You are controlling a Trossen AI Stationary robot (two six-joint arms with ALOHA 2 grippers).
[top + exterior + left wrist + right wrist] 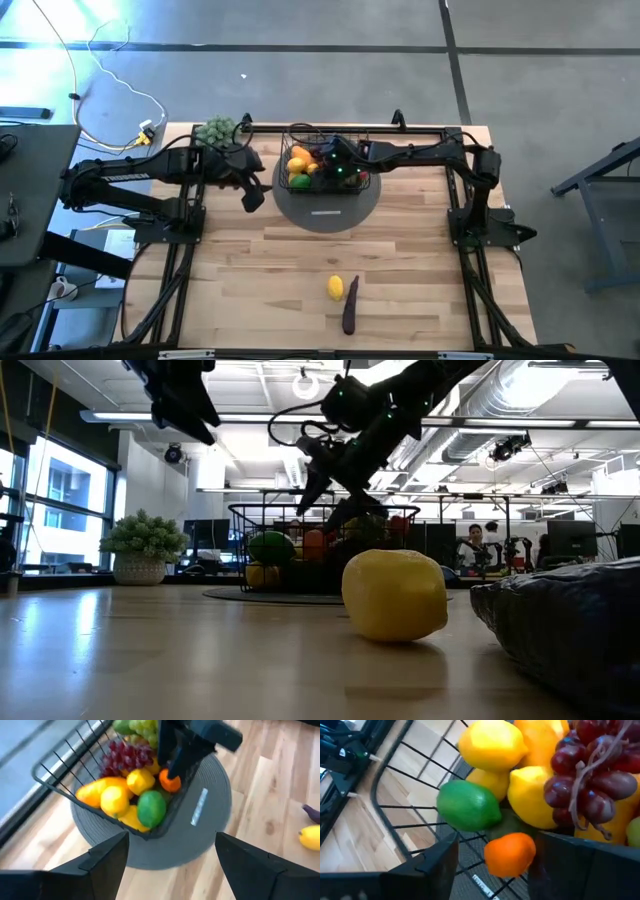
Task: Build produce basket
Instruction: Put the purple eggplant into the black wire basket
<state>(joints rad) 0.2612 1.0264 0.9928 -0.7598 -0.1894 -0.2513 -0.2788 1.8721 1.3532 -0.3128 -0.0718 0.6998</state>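
Note:
The black wire basket stands on a round grey disc at the table's far middle. It holds produce: lemons, a green fruit, red grapes and mango. My right gripper reaches down into the basket, open, with a small orange fruit on the mesh floor between its fingers. My left gripper hangs open above the table just left of the disc, holding nothing. A lemon and an eggplant lie on the table near its front edge. My right gripper stands open around the small orange fruit, coming slanting down from the table's right. A gap shows at one finger; at the other finger I cannot tell whether it touches. The fruit rests on the basket's mesh floor.
A grey-green leafy bunch in a pot stands at the far left, close behind my left arm. My right arm's thin cable arches over the basket. Bare wood lies between the disc and the two pieces at the front.

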